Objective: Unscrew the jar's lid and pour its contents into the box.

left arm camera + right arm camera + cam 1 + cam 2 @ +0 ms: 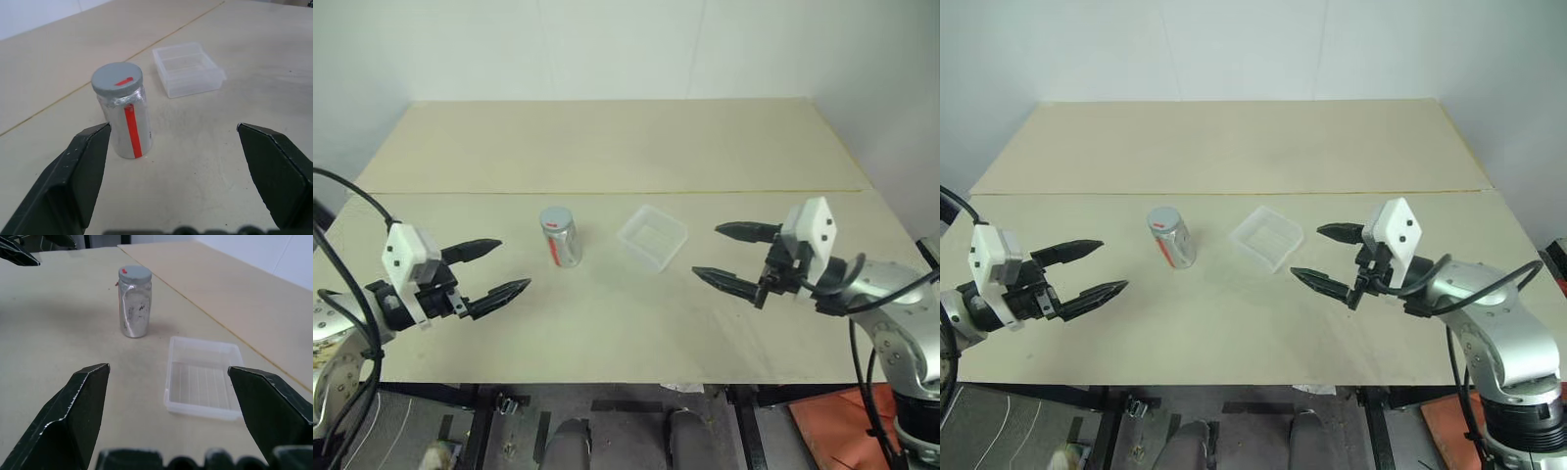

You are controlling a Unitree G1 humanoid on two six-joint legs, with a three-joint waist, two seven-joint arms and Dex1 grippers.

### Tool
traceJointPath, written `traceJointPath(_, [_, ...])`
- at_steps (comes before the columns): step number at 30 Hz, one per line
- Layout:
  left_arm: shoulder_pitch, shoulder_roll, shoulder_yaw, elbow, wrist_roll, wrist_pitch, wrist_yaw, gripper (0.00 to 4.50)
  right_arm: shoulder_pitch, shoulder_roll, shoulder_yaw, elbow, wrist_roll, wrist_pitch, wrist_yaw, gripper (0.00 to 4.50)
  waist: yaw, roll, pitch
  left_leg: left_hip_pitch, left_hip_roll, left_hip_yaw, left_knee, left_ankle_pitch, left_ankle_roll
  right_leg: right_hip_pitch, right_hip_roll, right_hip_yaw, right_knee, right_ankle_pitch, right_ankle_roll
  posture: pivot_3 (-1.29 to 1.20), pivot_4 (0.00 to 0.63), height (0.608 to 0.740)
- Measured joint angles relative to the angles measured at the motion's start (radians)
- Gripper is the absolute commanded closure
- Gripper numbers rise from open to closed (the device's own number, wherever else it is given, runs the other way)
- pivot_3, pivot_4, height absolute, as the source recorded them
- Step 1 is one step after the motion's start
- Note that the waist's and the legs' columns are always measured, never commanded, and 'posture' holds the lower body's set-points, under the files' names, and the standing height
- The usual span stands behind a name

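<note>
We see our left claw (516, 265) spread wide and holding nothing, its two black fingers (475, 249) pointing across the bench (607, 147) toward the jar (560, 237); our right claw (720, 255) is likewise wide and empty, aimed inward from the other side, nearer the box (652, 236). Between the two claws, well apart from both, the jar stands upright, its long axis vertical, the grey lid (117, 81) on top facing up with a red mark; a red stripe runs down its side. Just beside the jar, on its right, the clear box sits flat, open side up, turned slightly askew to the bench edge; the two do not touch.
</note>
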Motion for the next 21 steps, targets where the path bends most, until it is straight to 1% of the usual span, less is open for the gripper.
traceJointPath(4, [-0.043,0.015,-0.01,0.01,0.001,0.003,0.002,0.02,0.005,0.001,0.009,-0.005,-0.036,-0.016,-0.03,0.0,0.0,0.0,0.0,0.0,0.0,0.0,0.0,0.0,0.0,0.0,0.0,0.0,0.0,0.0,0.0,0.0,0.15,0.74])
traceJointPath(8, [-0.051,0.005,-0.022,0.013,0.003,-0.002,0.017,0.02,0.047,0.001,0.011,-0.009,-0.045,-0.023,-0.042,0.0,-0.004,0.0,0.0,0.0,0.0,0.0,0.0,0.0,0.0,0.0,0.0,0.0,0.0,0.0,0.0,0.0,0.15,0.74])
traceJointPath(13, [-0.065,-0.069,-0.088,0.03,0.044,-0.012,0.071,0.02,0.061,-0.021,-0.011,-0.044,-0.035,-0.023,-0.039,0.0,-0.004,0.0,0.0,0.001,0.0,0.0,0.0,0.0,0.0,0.0,0.0,0.0,0.0,0.0,0.0,0.0,0.15,0.74])
traceJointPath(21, [-0.136,-0.18,-0.179,0.054,0.121,-0.004,0.227,0.02,0.053,-0.065,-0.018,-0.044,-0.016,-0.023,-0.025,0.0,-0.003,0.0,0.0,0.001,0.0,0.0,0.0,0.0,0.0,0.001,0.0,0.0,0.0,0.0,0.0,0.0,0.15,0.74])
